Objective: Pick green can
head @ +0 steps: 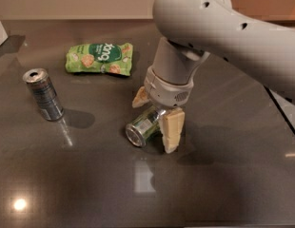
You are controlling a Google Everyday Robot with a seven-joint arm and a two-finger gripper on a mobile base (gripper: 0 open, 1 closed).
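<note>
The green can (143, 126), short and metallic, lies on its side mid-scene, silver end facing near-left, between the spread fingers of the gripper (155, 114).

The gripper (153, 125) hung low over the table (223, 189), its matt, cream, plastic-looking fingers (172, 127) spread to either side of the green can (142, 126). That can was shiny metal with a bright silver end. The arm (223, 27) wore a smooth, matt grey shell. The tabletop was dark, polished and glossy, mirroring lamps and objects. The silver can (44, 95) showed a dull metallic sheen. The snack bag (100, 57) was crinkled, glossy film.
</note>
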